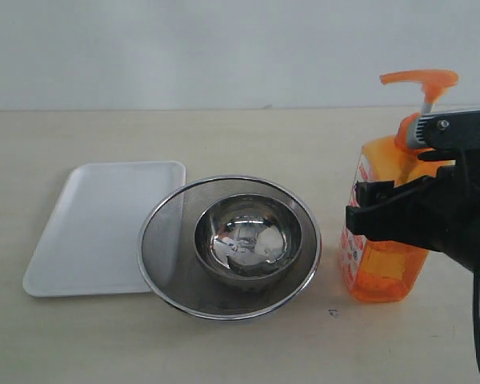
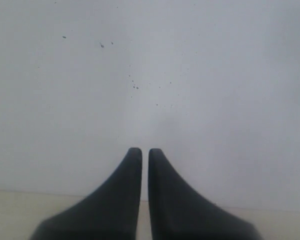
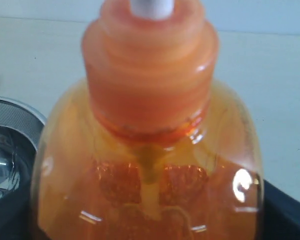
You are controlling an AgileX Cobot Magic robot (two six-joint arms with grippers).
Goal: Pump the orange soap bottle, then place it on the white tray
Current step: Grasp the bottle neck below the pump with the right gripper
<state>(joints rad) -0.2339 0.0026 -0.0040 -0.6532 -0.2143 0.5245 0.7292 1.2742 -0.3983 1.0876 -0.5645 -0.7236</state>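
The orange soap bottle (image 1: 384, 268) stands upright on the table at the right, its orange pump head (image 1: 420, 78) raised on the white stem. My right gripper (image 1: 368, 212) reaches in from the right, with its jaws on either side of the bottle's body. In the right wrist view the bottle (image 3: 150, 150) fills the frame and a black finger (image 3: 287, 212) lies against its side; whether the jaws press it is unclear. The white tray (image 1: 96, 232) lies flat at the left. My left gripper (image 2: 145, 152) is shut on nothing, facing a pale wall, and is outside the exterior view.
A round steel mesh sieve (image 1: 164, 240) with a shiny steel bowl (image 1: 248, 240) inside sits between the tray and the bottle, its rim overlapping the tray's right edge. The sieve's rim (image 3: 15, 120) shows beside the bottle in the right wrist view.
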